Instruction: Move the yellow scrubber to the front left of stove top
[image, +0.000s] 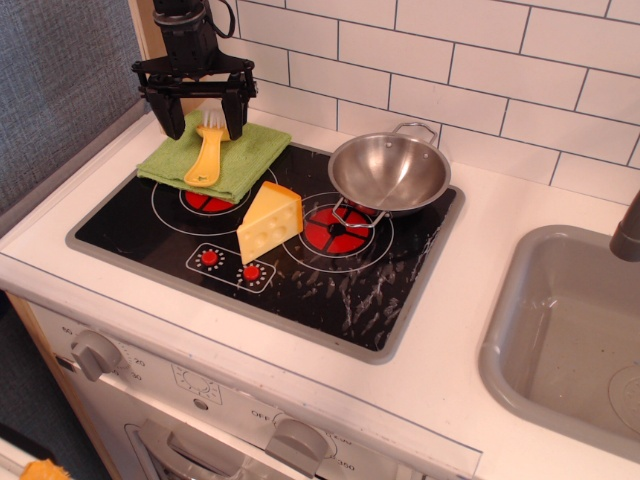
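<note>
Gripper sits in the upper left of the frame, spread wide and pointing straight down, holding nothing, fingers either side of the scrubber's bristle end. The scrubber lies flat on a green cloth at the back-left of the stove, handle toward the camera. It looks like light, stiff plastic, probably a bit slick. I'd pinch the narrow neck; can't quite tell if the fingers are low enough yet.

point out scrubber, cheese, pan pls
scrubber (205, 160): camera view, on its yellow handle.
cheese (268, 222): camera view, on the wedge's front face.
pan (388, 172): camera view, on the bowl's inside.
</note>
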